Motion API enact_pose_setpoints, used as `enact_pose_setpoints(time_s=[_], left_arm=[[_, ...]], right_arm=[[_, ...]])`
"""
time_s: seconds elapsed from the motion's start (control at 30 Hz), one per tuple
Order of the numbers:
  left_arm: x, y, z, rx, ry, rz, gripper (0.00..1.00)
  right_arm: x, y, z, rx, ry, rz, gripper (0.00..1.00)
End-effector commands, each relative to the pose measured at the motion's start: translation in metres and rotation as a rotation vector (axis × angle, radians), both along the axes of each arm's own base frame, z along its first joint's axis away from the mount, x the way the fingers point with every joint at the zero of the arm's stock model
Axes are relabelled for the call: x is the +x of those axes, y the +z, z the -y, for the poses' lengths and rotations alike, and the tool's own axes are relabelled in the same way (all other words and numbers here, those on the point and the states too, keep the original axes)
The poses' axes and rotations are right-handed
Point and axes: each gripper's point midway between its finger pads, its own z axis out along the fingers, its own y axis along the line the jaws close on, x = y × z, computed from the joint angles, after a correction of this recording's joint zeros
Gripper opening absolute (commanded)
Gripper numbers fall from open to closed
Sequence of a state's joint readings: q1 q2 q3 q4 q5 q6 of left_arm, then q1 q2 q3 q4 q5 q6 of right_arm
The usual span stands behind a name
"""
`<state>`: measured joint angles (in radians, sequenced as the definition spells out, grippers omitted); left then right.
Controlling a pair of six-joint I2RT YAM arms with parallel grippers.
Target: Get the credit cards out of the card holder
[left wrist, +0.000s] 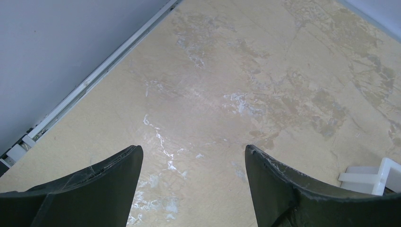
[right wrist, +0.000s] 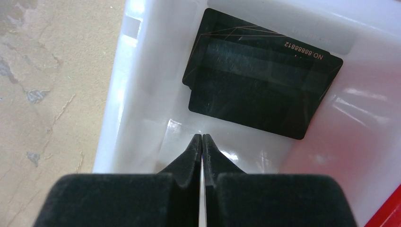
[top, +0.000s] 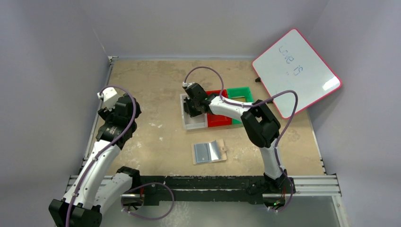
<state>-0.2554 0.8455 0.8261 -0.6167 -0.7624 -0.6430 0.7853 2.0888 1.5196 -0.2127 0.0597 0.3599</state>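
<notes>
Spreading across most of the overhead view is the table (top: 156,94), a tan, mottled top with whitish scuffs, shut in by plain grey-lilac walls (top: 47,47) on three sides. A pink-framed whiteboard (top: 298,71) leans tilted at the far right. The card holder (top: 209,152) lies open near the front edge, grey-blue lining up, well apart from both arms. Far of centre stand a clear bin (right wrist: 132,94), a red bin (top: 218,120) and a green bin (top: 239,93) side by side. Two black credit cards (right wrist: 260,90) lie overlapped inside the clear one. The right claw (right wrist: 202,137) hangs over that bin, clenched, tips meeting on nothing I can see. The left claw (left wrist: 193,150) is released — fingers spread above bare table by the left wall's white rail (left wrist: 94,75).
</notes>
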Motion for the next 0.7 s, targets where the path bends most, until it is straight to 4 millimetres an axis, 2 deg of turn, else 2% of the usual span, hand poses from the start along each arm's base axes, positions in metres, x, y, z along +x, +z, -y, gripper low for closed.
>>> enact_pose_setpoints(time_s=[0.0, 0.17, 0.67], left_arm=[[0.004, 0.008, 0.0, -0.001, 0.001, 0.028, 0.79], [0.004, 0.007, 0.0, 0.0, 0.002, 0.027, 0.78], [0.004, 0.007, 0.0, 0.001, 0.002, 0.024, 0.78]], right_arm=[[0.003, 0.014, -0.007, 0.039, -0.014, 0.014, 0.0], [0.005, 0.003, -0.004, 0.014, -0.04, 0.001, 0.0], [0.025, -0.002, 0.0, -0.029, -0.107, 0.06, 0.01]])
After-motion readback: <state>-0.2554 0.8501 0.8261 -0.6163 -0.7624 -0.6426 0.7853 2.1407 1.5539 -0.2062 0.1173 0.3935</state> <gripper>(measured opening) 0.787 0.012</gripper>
